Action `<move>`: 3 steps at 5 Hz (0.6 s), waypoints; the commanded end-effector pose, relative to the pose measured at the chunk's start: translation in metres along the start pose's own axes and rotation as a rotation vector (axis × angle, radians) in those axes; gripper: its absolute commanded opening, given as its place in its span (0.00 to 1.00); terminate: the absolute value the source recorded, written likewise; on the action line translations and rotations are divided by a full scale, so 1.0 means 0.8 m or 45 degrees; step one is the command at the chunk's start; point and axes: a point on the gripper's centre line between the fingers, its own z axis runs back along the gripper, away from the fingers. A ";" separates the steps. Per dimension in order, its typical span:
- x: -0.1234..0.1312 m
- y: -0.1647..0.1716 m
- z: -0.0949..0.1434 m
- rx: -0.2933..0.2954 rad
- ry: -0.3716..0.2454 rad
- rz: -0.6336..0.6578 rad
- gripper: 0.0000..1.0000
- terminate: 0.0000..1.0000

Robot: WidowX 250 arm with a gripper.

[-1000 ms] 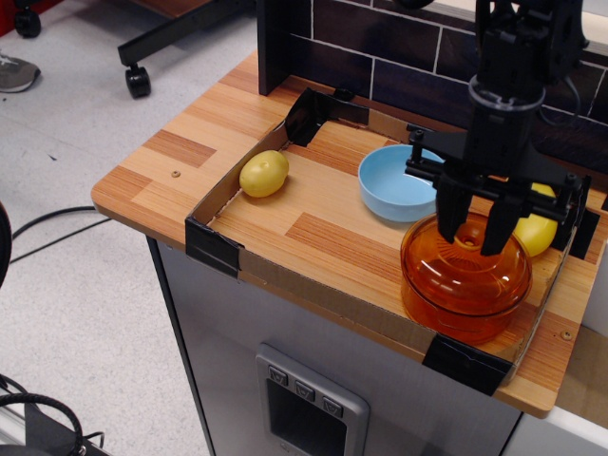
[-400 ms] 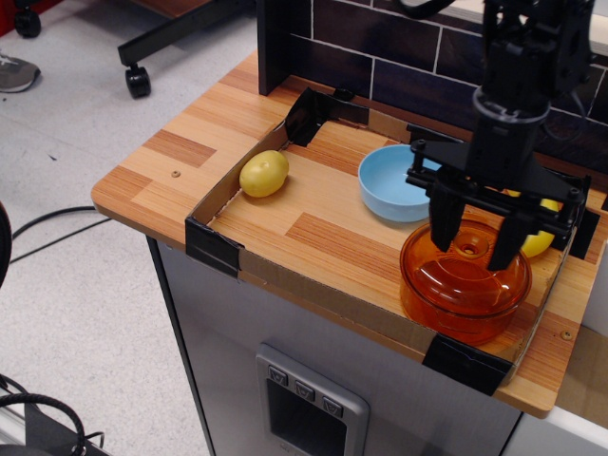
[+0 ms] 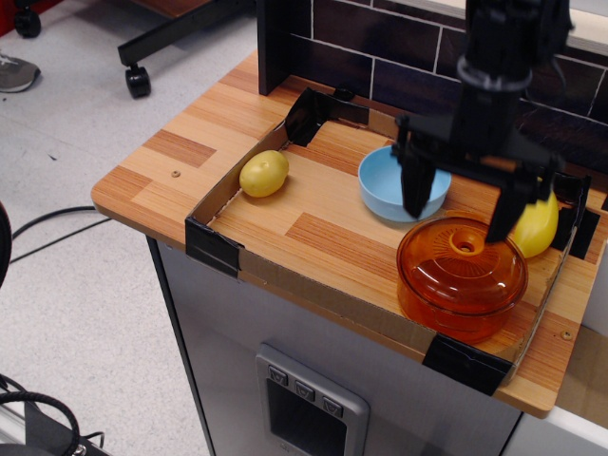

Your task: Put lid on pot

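The lid sits flat on the pot at the lower right of the frame — and the gripper hangs directly above its ring knob, fingers spread wide and holding nothing — so the only clear way out is straight up.

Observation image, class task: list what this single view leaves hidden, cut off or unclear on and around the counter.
- Yellow object behind the pot: partly hidden by the gripper, identity unclear.
- Blue bowl: right rim covered by a gripper finger.
- Pot interior: masked by the lid on top.
- Arm above the gripper: cut off by the top edge.
- Counter: right end cut off.
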 end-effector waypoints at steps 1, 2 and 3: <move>-0.002 0.056 0.106 -0.122 -0.114 0.038 1.00 0.00; -0.002 0.102 0.117 -0.112 -0.106 0.105 1.00 0.00; 0.007 0.139 0.100 -0.027 0.018 0.025 1.00 0.00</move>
